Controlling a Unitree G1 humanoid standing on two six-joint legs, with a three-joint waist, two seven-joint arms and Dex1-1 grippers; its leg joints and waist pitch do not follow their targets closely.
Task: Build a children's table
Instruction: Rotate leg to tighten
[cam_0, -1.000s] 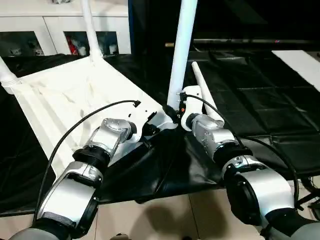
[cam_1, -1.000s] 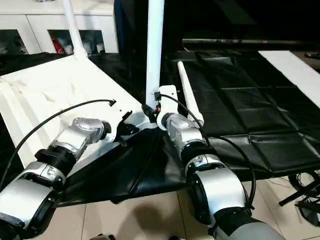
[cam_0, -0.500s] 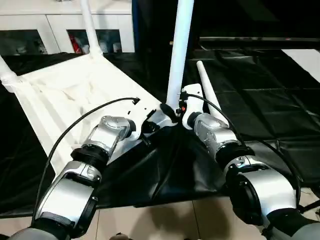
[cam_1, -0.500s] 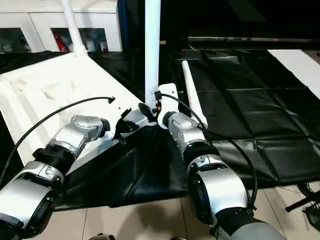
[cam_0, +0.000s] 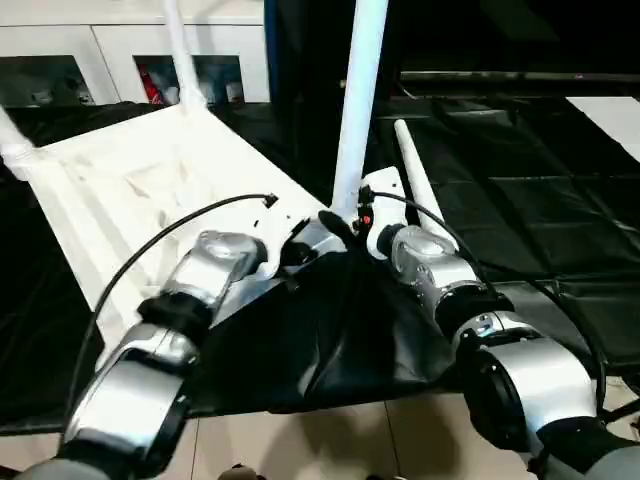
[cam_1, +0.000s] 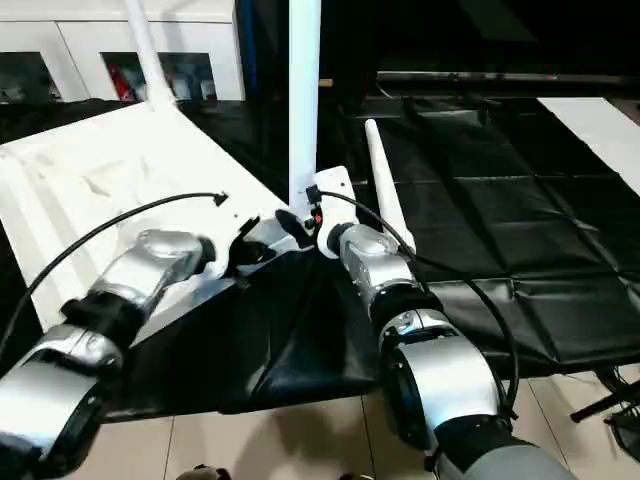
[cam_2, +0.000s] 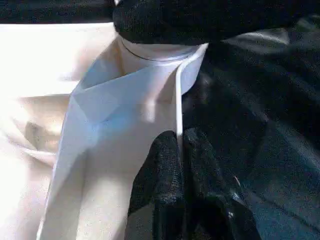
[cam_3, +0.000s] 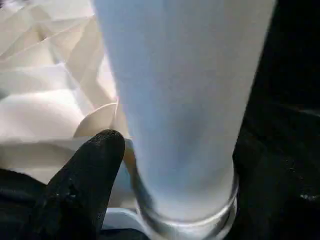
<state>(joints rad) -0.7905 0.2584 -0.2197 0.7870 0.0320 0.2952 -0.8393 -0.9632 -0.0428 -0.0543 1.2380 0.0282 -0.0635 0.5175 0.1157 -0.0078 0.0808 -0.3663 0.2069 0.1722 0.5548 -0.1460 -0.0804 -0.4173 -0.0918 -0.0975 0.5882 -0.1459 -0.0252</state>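
Three legs socketed; fourth leg (cam_0: 415, 180) loose beyond right gripper (cam_0: 345, 222), jaws apart. Left gripper (cam_2: 181, 165) pinching tabletop (cam_0: 120, 190) rim.

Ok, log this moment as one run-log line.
stage: third leg upright in tabletop near-corner socket | left gripper: shut on tabletop rim | right gripper: open around leg base | fourth leg: lying on mat

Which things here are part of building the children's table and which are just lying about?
Part of the job:
- white plastic ribbed tabletop
- upright white tube leg
- loose white tapered leg

Lying about:
- white cabinet with glass doors
- black padded mat
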